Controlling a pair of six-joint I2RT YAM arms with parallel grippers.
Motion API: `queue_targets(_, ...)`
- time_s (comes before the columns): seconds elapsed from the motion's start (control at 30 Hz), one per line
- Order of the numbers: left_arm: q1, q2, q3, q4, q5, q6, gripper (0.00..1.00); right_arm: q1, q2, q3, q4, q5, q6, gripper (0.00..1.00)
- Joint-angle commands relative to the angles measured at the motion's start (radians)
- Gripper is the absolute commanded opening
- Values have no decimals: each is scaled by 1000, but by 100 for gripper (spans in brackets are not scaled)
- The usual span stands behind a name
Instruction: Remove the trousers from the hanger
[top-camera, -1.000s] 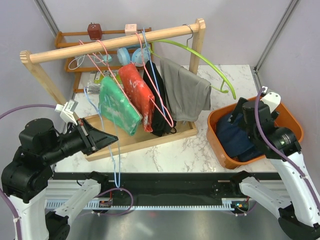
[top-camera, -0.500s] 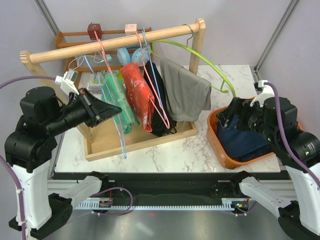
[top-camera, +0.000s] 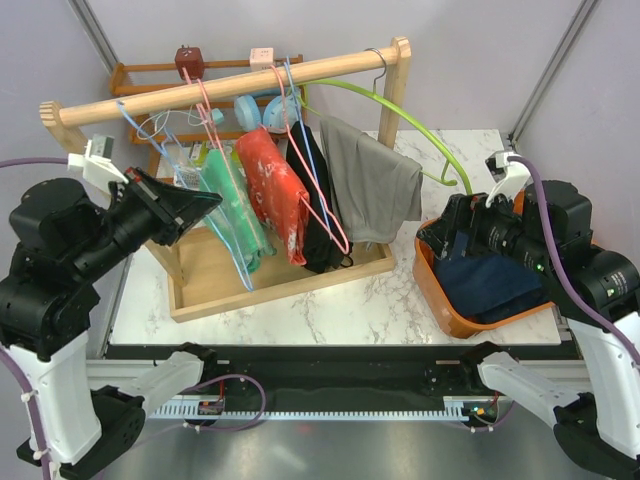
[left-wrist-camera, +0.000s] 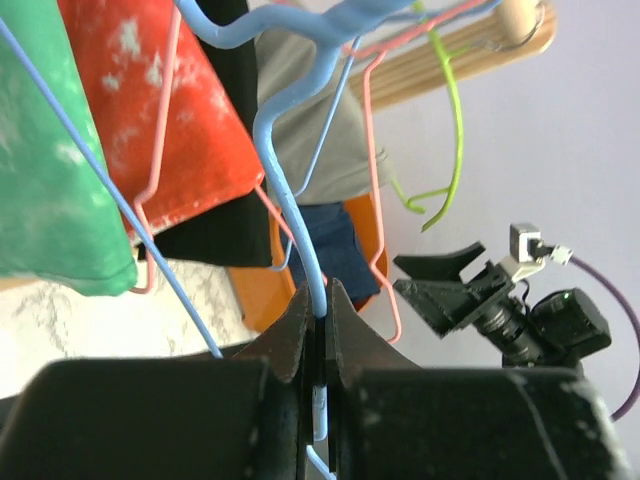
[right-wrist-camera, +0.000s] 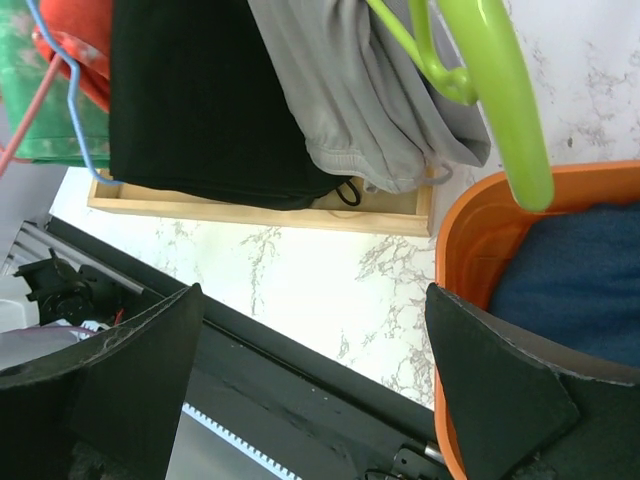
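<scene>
The mint-green trousers (top-camera: 235, 210) hang folded over a pink wire hanger, left of a red garment (top-camera: 272, 185). My left gripper (top-camera: 212, 200) is shut on the side wire of a separate, empty blue hanger; in the left wrist view the wire runs straight between the closed fingertips of the left gripper (left-wrist-camera: 318, 302). The dark navy trousers (top-camera: 490, 282) lie in an orange basin (top-camera: 428, 285) at the right. My right gripper (top-camera: 437, 236) hovers over the basin's left rim, open with nothing between its fingers (right-wrist-camera: 500, 390).
A wooden rack (top-camera: 230, 82) stands on a wooden tray (top-camera: 270, 282). It also carries a black garment (top-camera: 318, 205), and a grey garment (top-camera: 372, 185) on a lime-green hanger. The lime-green hanger (top-camera: 425, 135) arcs toward the basin. A shelf with small items stands behind.
My left gripper has risen and pulled back left with the blue hanger. My right arm has lifted from the basin and shifted left toward the rack.
</scene>
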Motion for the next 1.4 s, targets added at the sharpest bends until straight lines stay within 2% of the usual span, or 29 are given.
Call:
queue_targets(0.0,0,45,95,-7,-107,-17,2,5,20,57,14,-40,-29,98)
queue_targets(0.1,0,79,140,-43,-170,-3,2,10,32,70,12,-57,-23,98)
queue_targets(0.3,1,117,129,-51,-230,-17,2,41,69,99,17,-49,-32,98)
queue_targets(0.47,1,129,134,-46,-343,-4,2,79,101,140,12,-5,-51,98)
queue_targets(0.63,1,133,92,-109,-411,32,2,88,118,148,21,-21,-46,98)
queue_targets(0.83,12,99,-12,-116,-438,45,2,88,122,178,15,-38,-49,98)
queue_targets(1.1,20,53,-116,-101,-408,46,2,88,124,168,17,-40,-49,98)
queue_targets(1.33,21,-13,-152,-118,-426,88,2,88,124,160,17,-46,-48,98)
queue_targets(1.37,21,-22,-158,-120,-428,88,7,88,127,160,17,-47,-46,98)
